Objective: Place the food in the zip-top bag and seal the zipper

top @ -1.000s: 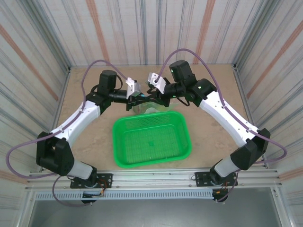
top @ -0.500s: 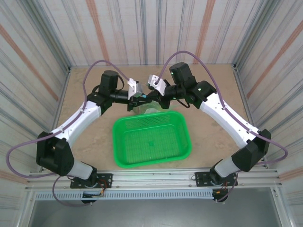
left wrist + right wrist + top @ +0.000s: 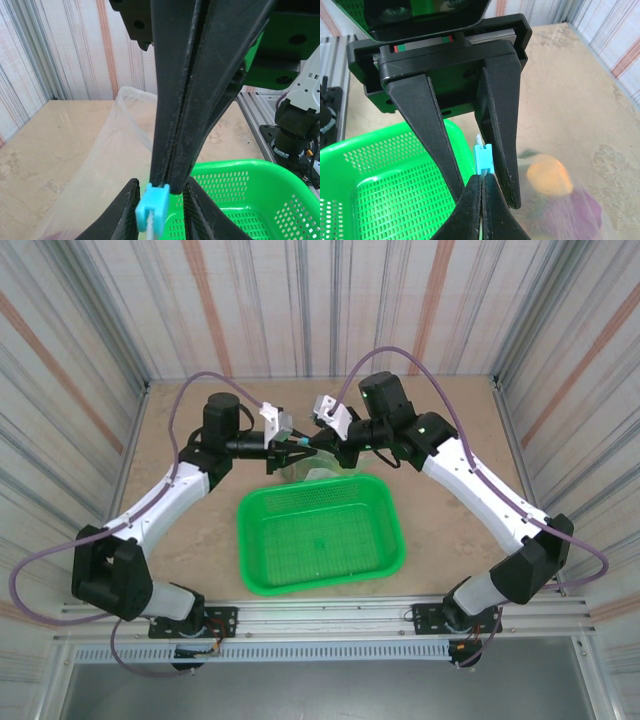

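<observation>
"Where were the grippers?"
"The right gripper (image 3: 481, 182) was pinched shut on the zipper (image 3: 479, 142). The left gripper (image 3: 160, 192) stood narrowly apart, straddling the blue slider (image 3: 152, 207)."
"And progress?"
"Food (image 3: 547, 175) lay inside the zip-top bag (image 3: 565, 212), just beyond the basket (image 3: 385, 200). Sealing looked unfinished."

Lab cell, striped panel walls (image 3: 300, 300), aluminium rail (image 3: 330, 612)

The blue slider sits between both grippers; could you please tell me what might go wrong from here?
The left gripper is open around the slider, not clamping it, so a pull might leave it behind. The right gripper, shut beside the slider, pinches only a thin edge of the zip-top bag; with the orange food inside, that edge could slip free.
</observation>
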You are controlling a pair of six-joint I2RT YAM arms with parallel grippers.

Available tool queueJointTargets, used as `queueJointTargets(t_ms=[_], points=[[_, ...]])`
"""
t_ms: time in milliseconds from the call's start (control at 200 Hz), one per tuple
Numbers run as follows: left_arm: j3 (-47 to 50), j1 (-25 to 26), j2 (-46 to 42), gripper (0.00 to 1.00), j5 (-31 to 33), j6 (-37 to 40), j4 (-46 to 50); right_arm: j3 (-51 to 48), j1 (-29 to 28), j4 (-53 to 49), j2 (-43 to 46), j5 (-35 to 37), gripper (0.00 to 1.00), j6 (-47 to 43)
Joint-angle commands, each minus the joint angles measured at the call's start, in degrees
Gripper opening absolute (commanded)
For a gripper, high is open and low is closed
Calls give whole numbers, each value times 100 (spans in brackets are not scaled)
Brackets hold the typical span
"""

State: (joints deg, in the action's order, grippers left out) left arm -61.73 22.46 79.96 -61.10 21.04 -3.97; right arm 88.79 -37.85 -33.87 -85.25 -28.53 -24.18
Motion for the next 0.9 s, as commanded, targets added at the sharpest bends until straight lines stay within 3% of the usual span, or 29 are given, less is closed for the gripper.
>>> queueJointTargets(t_ms=[0, 386, 591, 892], points=[[108, -64, -252, 26, -133, -91, -120, -36, 46, 117, 242, -101, 0, 182], [121, -154, -305, 22, -70, -99, -47, -182, 163, 192, 419, -191, 0, 287], [14, -137, -245, 7, -143, -145, -90, -215, 134, 154, 400, -264, 0, 283], [-60, -92, -280, 10, -157, -20, 56, -100, 93, 92, 276, -337, 0, 265]])
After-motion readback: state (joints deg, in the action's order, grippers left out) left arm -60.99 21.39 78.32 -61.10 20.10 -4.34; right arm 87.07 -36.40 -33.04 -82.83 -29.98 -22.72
